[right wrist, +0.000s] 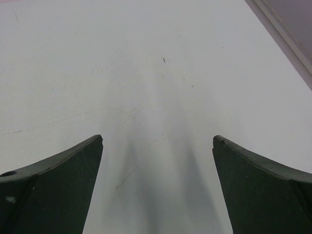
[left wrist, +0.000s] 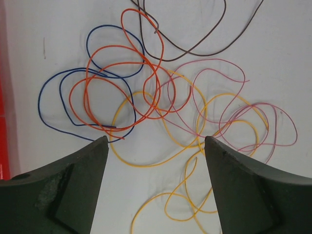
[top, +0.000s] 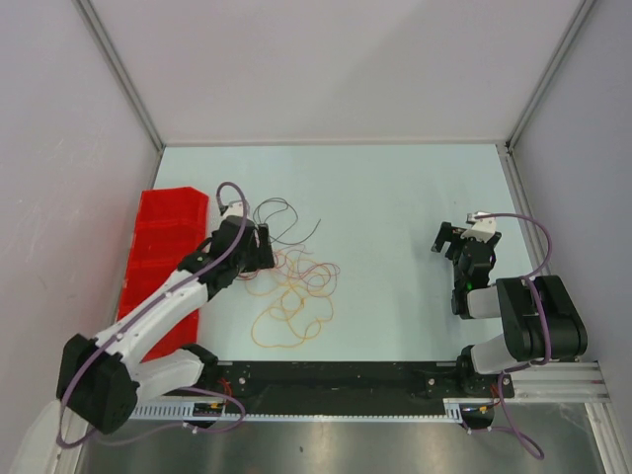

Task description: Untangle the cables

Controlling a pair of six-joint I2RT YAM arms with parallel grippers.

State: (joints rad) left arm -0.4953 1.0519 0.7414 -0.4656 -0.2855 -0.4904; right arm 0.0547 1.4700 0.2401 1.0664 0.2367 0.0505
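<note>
The cables [top: 296,291] lie as a loose tangle of thin loops on the table, left of centre. In the left wrist view I see a blue cable [left wrist: 112,26], an orange-red cable [left wrist: 127,63], a yellow cable [left wrist: 141,166], a pink cable [left wrist: 219,61] and a dark brown cable [left wrist: 195,53], overlapping one another. My left gripper [top: 261,247] is open and empty at the tangle's left edge; in its wrist view [left wrist: 155,141] the yellow loops lie between and below the fingertips. My right gripper [top: 449,240] is open and empty over bare table [right wrist: 157,141], far right of the cables.
A red bin [top: 163,247] stands along the table's left edge, beside the left arm, and shows as a red strip in the left wrist view [left wrist: 4,97]. Grey walls enclose the table at the back and sides.
</note>
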